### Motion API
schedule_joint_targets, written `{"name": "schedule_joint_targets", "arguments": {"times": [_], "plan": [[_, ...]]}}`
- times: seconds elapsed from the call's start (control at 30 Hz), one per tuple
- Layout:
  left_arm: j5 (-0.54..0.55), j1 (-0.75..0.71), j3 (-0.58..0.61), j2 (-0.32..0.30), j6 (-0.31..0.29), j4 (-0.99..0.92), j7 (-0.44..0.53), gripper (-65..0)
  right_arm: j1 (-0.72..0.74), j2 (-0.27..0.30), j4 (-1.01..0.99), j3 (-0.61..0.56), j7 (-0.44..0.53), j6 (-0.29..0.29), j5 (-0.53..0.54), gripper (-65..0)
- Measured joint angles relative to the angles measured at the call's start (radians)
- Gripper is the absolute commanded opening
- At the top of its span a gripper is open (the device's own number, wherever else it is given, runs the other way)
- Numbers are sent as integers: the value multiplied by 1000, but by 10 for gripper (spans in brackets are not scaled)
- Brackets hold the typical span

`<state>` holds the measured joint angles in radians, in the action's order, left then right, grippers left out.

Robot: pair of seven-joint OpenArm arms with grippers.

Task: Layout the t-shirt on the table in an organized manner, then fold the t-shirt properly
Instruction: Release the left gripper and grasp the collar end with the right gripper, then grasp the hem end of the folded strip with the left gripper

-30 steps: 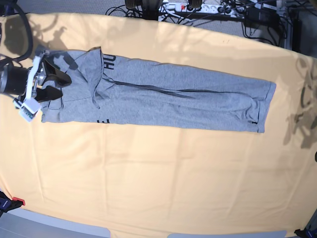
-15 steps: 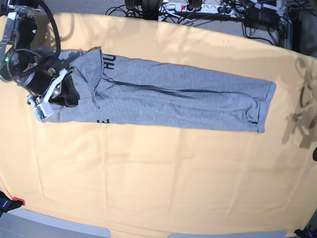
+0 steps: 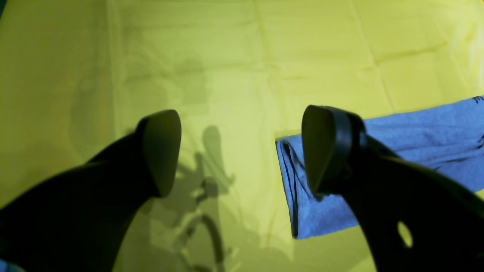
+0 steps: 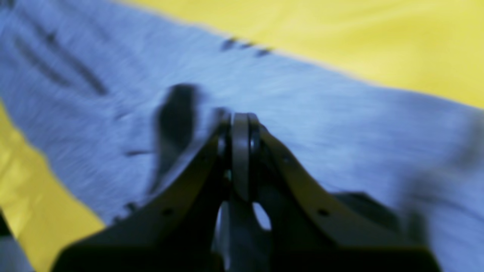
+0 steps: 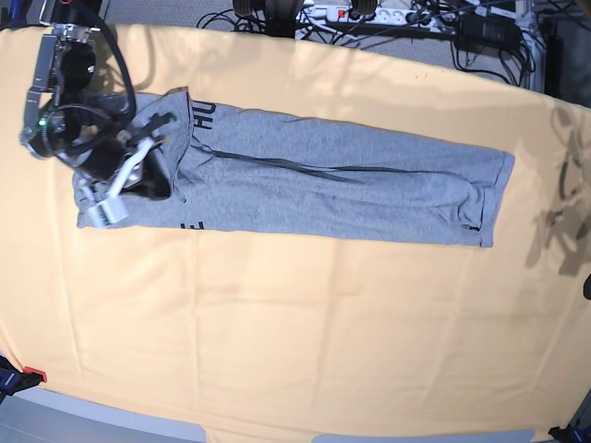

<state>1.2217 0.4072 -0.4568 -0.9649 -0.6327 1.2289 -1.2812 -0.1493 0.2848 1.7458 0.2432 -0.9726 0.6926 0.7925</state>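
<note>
Grey t-shirt (image 5: 332, 189) lies folded into a long strip across the peach-covered table (image 5: 295, 332).

The right tool (image 4: 240, 124) hovers over the strip's collar end with its jaws pressed together, holding nothing. The left tool (image 3: 242, 151) hangs wide open beside the strip's opposite end, empty.

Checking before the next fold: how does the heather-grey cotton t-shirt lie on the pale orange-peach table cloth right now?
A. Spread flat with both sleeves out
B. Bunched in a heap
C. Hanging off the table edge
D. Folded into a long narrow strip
D: in the base view the heather-grey cotton t-shirt lies as one long narrow strip across the pale orange-peach table cloth, sides folded in, no sleeves spread.
</note>
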Motion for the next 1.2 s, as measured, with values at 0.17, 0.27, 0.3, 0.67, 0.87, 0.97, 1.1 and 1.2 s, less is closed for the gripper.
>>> {"name": "schedule_joint_targets", "arguments": {"times": [0.17,0.27,0.3,0.67,0.87,0.97,1.1,1.2], "plan": [[0,0,0,0,0,0,-2,-156,2,1,0,-122,-5,0,-52,-650],[0,0,0,0,0,0,-2,-156,2,0,24,-159,-74,0,-36,-650],[0,0,0,0,0,0,-2,-156,0,0,50,-163,-116,0,-6,-650],[0,0,0,0,0,0,-2,-156,-18,29,234,-163,-442,1,341,-650],[0,0,0,0,0,0,-2,-156,3,48,234,-44,-198,1,16,-650],[0,0,0,0,0,0,-2,-156,-3,51,232,16,-62,0,-85,-650],[0,0,0,19,0,0,-3,-156,5,50,187,20,13,1,-157,-650],[-2,0,0,41,0,0,-28,-156,5,47,105,21,29,2,-265,-650]]}}
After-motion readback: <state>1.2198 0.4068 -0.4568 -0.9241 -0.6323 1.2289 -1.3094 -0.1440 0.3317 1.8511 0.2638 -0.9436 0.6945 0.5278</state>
